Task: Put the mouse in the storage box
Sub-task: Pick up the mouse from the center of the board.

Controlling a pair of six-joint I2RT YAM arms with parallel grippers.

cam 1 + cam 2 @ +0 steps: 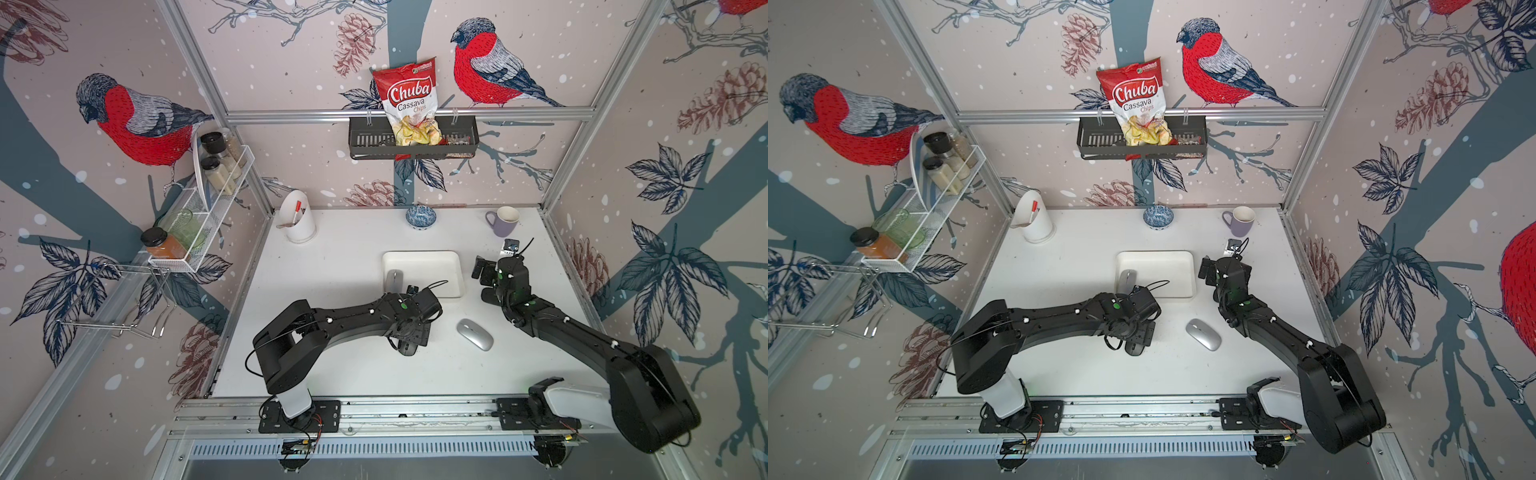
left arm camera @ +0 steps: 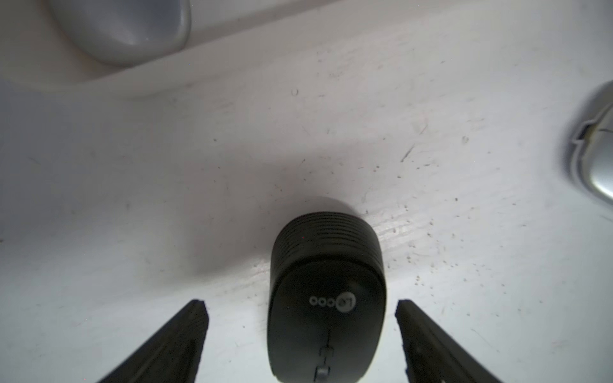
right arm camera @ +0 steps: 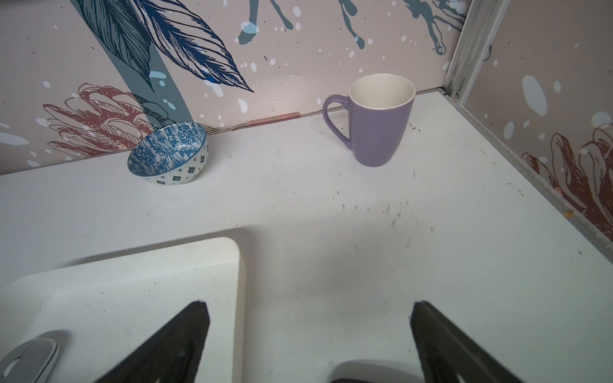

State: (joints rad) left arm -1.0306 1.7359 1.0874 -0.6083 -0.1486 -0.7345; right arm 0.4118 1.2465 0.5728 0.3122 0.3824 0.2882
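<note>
A black mouse (image 2: 326,298) lies on the white table between the fingers of my left gripper (image 2: 301,303). The gripper is open, with a gap on each side of the mouse. In both top views the left arm (image 1: 374,316) hides part of this mouse. The storage box (image 1: 440,259) is a shallow white tray just beyond the left gripper, and a silver-grey mouse (image 1: 394,280) lies in its near left corner. Another silver mouse (image 1: 474,334) rests on the table between the arms. My right gripper (image 3: 309,303) hovers open and empty at the box's right edge (image 3: 237,265).
A purple mug (image 1: 503,220) and a blue patterned bowl (image 1: 421,217) stand along the back wall. A tall white utensil holder (image 1: 297,222) is at the back left. Wire racks hang on the left wall, and a black basket with a chips bag (image 1: 409,99) hangs on the back wall.
</note>
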